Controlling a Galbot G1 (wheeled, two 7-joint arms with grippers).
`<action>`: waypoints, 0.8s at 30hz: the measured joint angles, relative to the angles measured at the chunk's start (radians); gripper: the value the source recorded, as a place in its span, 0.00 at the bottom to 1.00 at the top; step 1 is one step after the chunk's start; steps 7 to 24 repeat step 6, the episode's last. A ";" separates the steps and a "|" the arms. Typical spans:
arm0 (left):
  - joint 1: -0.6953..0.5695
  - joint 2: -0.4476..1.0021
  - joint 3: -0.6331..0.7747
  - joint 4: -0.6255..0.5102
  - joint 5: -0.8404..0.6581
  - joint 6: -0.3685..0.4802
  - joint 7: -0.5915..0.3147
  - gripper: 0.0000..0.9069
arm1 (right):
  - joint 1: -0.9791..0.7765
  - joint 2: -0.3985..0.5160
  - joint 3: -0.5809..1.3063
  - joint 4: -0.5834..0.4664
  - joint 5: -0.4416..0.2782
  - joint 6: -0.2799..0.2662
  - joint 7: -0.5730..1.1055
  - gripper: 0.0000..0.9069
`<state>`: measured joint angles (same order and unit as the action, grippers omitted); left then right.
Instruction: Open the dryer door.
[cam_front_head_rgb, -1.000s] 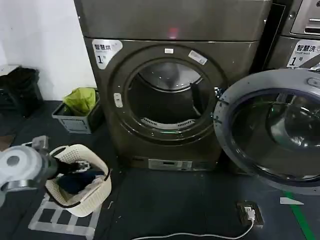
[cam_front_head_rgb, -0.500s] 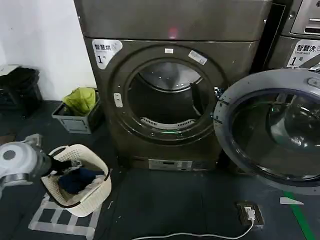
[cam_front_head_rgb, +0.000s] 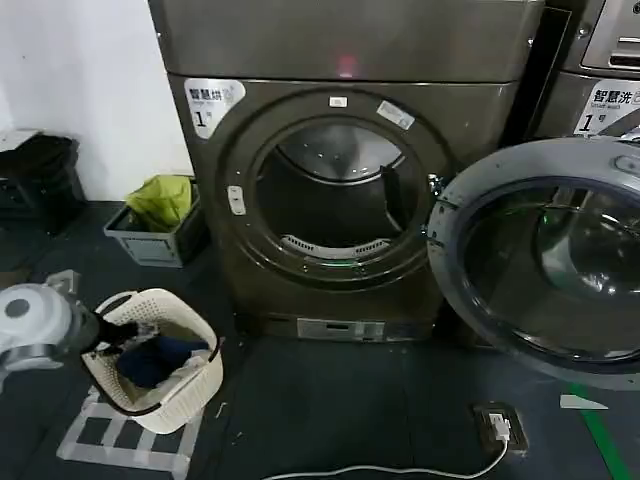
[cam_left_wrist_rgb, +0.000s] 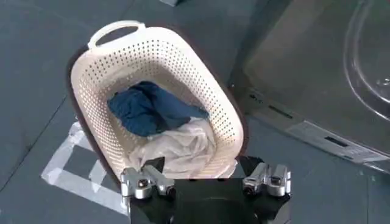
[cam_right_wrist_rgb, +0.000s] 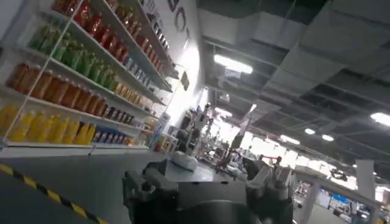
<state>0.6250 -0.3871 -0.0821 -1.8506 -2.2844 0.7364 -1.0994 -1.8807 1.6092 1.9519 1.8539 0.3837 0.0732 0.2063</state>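
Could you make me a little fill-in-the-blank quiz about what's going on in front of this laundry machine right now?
1. The dryer door is swung fully ____, to the right of the drum opening.
2. The white label on the dryer shows the number ____.
3. The left gripper hangs above a white laundry ____.
4. Inside it, a ____ cloth lies on top of a white cloth.

Missing words: open; 1; basket; blue

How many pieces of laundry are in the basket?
2 visible: a blue garment toward the handle end of the basket and a white one beside it, nearer the left gripper. More may lie underneath.
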 joint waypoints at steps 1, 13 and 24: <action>0.000 0.000 0.000 0.000 0.000 0.000 0.000 1.00 | 0.000 0.000 0.000 0.000 0.000 0.000 0.000 1.00; 0.000 0.000 0.000 0.004 0.003 0.000 0.000 1.00 | -0.001 0.000 0.000 0.000 0.000 0.001 -0.001 1.00; 0.000 0.000 0.000 0.004 0.003 0.000 0.000 1.00 | -0.001 0.000 0.000 0.000 0.000 0.001 -0.001 1.00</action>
